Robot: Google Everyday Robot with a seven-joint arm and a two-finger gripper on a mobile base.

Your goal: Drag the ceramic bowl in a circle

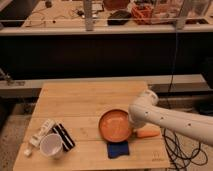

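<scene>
The ceramic bowl (115,125) is round, shallow and orange-brown with a glossy paler inside. It sits on the wooden table (85,100), near the front right, just above a blue cloth-like piece (118,149). My white arm (170,120) comes in from the right. Its gripper (132,123) is at the bowl's right rim, mostly hidden by the arm's wrist. A white cup (51,145) stands at the front left.
An orange object (147,133) lies right of the bowl, partly under the arm. A white bottle (41,133) and a black item (64,136) lie by the cup. Cables (175,145) hang off the table's right. A dark shelf with clutter stands behind.
</scene>
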